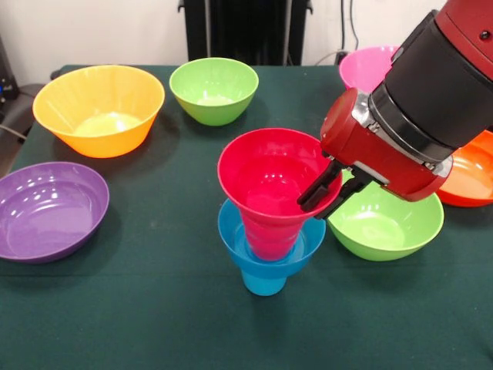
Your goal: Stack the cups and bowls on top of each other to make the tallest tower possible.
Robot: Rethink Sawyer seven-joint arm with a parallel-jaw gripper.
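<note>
At the table's middle stands the tower: a sky-blue cup (263, 282) at the bottom, a small blue bowl (231, 236) on it, and a ribbed red cup (269, 235) set in that bowl. A small red bowl (260, 173) sits on top of the red cup. My gripper (323, 202) reaches in from the right and is shut on the red bowl's right rim, one finger inside the bowl and one outside.
A lime green bowl (389, 227) lies just right of the tower, under the arm. A purple bowl (50, 210) is at the left. A yellow-orange bowl (98, 108), a second lime green bowl (213, 89) and a pink bowl (366, 65) stand behind. An orange bowl (471, 183) is at the right edge.
</note>
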